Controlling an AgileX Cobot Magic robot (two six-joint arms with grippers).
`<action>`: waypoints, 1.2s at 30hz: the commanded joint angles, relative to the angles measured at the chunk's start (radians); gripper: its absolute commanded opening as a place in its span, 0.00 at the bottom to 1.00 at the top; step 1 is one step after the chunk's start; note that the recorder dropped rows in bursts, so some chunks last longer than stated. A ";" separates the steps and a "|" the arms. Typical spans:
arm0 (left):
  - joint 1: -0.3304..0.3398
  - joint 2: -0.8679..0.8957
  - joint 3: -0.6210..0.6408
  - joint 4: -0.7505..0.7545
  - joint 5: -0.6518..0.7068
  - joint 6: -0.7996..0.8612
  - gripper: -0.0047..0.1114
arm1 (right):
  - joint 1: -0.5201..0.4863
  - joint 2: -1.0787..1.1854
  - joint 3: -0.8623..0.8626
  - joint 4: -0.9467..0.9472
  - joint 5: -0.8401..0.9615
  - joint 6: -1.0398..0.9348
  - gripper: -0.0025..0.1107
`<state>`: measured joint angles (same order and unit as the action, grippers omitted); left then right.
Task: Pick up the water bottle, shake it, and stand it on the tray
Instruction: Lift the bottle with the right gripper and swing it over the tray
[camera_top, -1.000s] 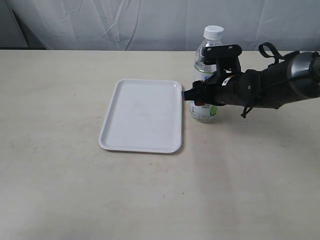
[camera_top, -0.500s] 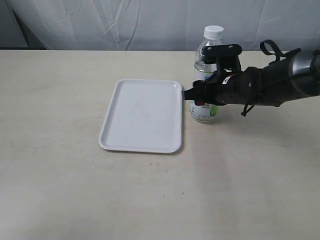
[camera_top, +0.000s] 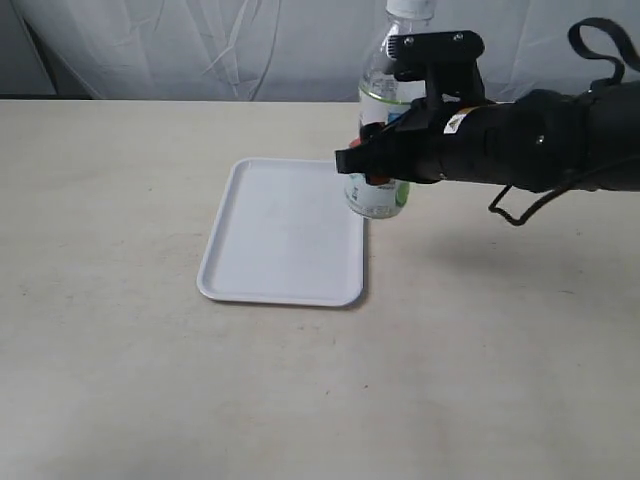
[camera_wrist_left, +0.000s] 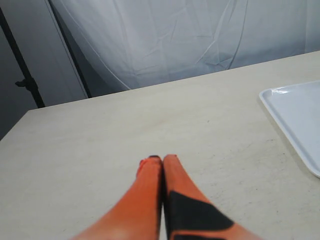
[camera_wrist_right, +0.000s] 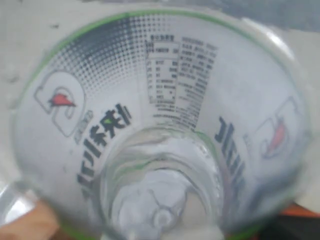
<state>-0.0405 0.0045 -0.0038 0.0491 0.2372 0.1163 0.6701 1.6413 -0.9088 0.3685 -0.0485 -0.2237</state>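
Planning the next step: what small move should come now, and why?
Probably a short shake in place: the right gripper holds the small clear plastic water bottle lifted off the table, at the edge of the flat white rectangular tray.

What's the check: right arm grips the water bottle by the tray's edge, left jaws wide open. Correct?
No. The left gripper has its jaws shut, tips pressed together, per the left wrist view. The right gripper does grip the water bottle by the tray edge.

Black arm (camera_top: 520, 150) (orange fingers (camera_wrist_left: 146, 200)).
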 joint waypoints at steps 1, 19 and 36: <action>0.000 -0.005 0.004 -0.003 0.002 -0.003 0.04 | 0.150 -0.045 0.013 -0.129 0.003 -0.013 0.02; 0.000 -0.005 0.004 -0.003 0.002 -0.003 0.04 | 0.237 -0.086 0.063 -0.251 0.162 0.124 0.02; 0.000 -0.005 0.004 -0.003 0.002 -0.003 0.04 | 0.248 -0.218 0.067 -0.656 0.158 0.395 0.02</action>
<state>-0.0405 0.0045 -0.0038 0.0491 0.2372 0.1163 0.9046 1.4511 -0.8384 -0.1993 0.0728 0.1828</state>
